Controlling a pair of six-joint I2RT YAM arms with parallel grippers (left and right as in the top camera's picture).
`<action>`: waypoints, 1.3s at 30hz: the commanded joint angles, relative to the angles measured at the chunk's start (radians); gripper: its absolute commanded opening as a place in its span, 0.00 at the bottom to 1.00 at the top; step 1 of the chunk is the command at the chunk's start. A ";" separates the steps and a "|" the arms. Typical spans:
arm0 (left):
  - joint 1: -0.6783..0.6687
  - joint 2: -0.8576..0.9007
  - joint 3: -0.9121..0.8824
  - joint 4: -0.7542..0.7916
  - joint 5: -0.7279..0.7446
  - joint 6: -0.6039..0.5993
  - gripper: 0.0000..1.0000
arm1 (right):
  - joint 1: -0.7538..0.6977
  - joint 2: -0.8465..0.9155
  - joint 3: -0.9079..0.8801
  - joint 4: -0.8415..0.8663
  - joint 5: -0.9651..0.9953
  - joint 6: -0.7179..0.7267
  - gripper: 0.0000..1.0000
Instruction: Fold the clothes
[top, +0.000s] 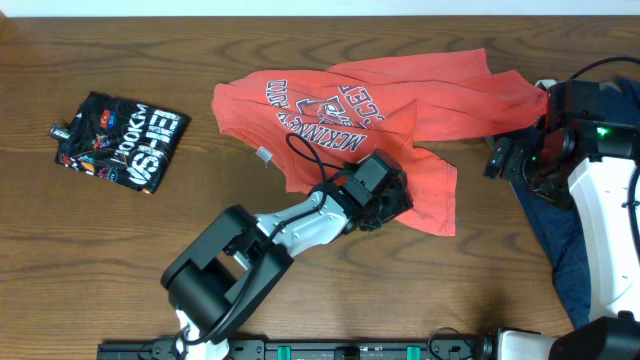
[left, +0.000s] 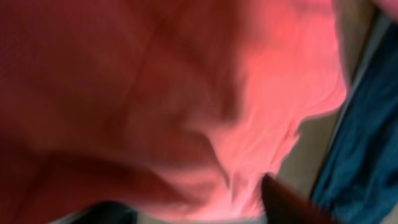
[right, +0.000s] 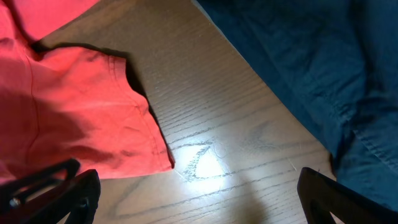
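The coral-red T-shirt (top: 440, 100) lies crumpled at mid-table with its navy print facing up. My left gripper (top: 392, 205) is down on the shirt's lower right part. In the left wrist view, blurred red fabric (left: 186, 93) fills the frame and lies between the parted fingers (left: 193, 199). My right gripper (top: 505, 158) is open and empty over bare wood (right: 193, 186), between the shirt's right sleeve (right: 74, 118) and a dark navy garment (right: 311, 62).
A folded black T-shirt with white lettering (top: 120, 140) lies at the far left. The navy garment (top: 548, 235) lies along the right edge under the right arm. The wooden table (top: 120, 260) shows at the front left.
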 joint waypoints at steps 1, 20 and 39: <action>0.014 0.063 -0.020 0.026 -0.077 0.003 0.19 | -0.005 -0.006 0.006 0.000 0.003 0.002 0.99; 0.575 -0.423 -0.020 -1.047 -0.209 0.589 0.06 | -0.003 -0.006 -0.048 0.001 -0.058 -0.048 0.98; 0.855 -0.525 -0.020 -1.253 -0.220 0.756 0.06 | 0.003 -0.006 -0.523 0.611 -0.203 0.072 0.88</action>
